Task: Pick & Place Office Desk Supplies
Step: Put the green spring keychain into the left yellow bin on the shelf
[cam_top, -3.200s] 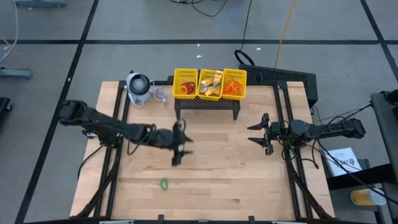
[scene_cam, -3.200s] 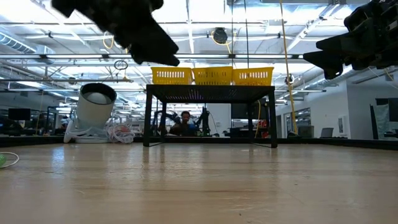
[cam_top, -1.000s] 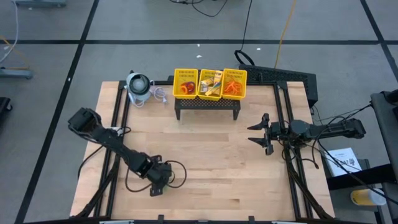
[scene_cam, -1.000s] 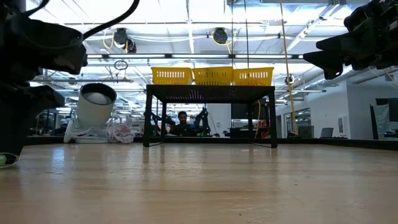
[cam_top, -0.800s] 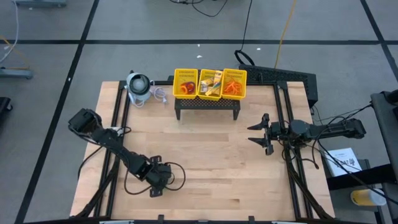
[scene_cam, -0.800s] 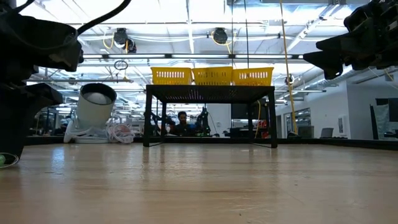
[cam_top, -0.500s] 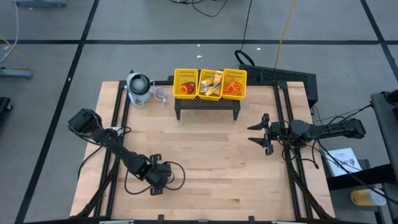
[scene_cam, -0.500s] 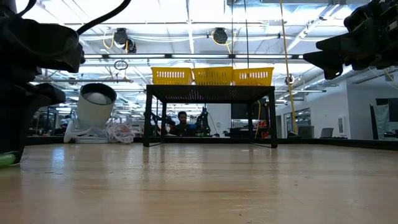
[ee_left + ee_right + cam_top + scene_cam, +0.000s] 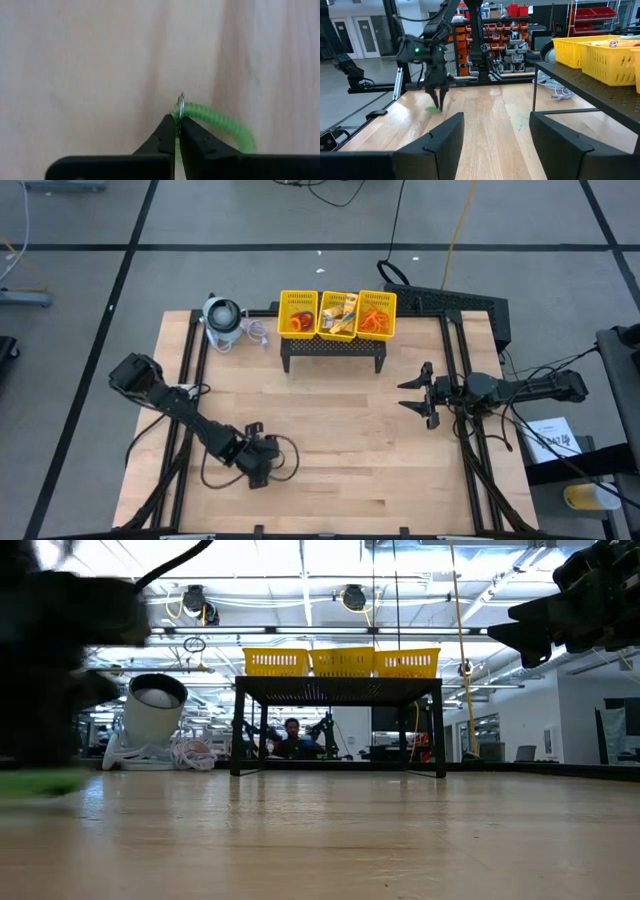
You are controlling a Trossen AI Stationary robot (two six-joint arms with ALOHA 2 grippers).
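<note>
Left gripper now pinched on green ring, low at table front; right gripper spread, waiting

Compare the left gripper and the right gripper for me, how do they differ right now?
The left gripper is shut on the green coil ring; the right gripper stands wide open and holds nothing. The left gripper is low over the near left part of the wooden table; the right gripper hovers higher at the right side, its fingers toward the table's middle. Both are dark two-finger grippers.
</note>
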